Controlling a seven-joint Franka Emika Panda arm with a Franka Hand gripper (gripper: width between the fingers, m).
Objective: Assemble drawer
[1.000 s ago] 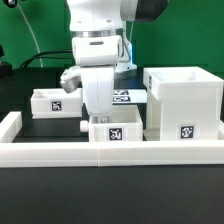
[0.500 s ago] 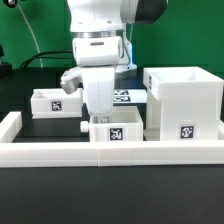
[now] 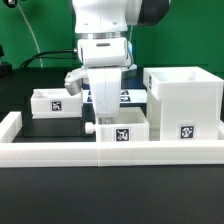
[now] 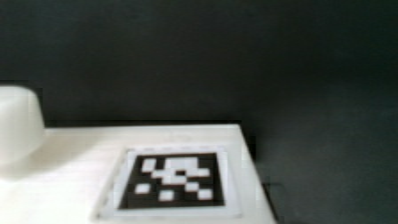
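The drawer is far from assembled: none of its three parts are joined. The housing [image 3: 182, 105] stands by itself on the exterior view's right with its open mouth facing up and nothing inside it. The far tray [image 3: 55, 102] sits well apart on that view's left, untouched. The near tray [image 3: 122, 130] lies between them, just behind the wall [image 3: 60, 152] and close beside the housing; whether they touch cannot be told. The gripper [image 3: 106, 116] is down over this tray's end on the exterior view's left. Its jaws are clamped on the tray. The wrist view shows only a tagged white face close under the camera and adds nothing on this. Both trays have yet to go into the housing, so judging from the layout the work is at an early stage, on the first tray. The near tray sits upright, hollow up. Its tag [image 3: 121, 136] faces the exterior camera, and its knob [image 3: 90, 128] points to that view's left, away from the housing. Its long axis appears to run across that view, along the wall.
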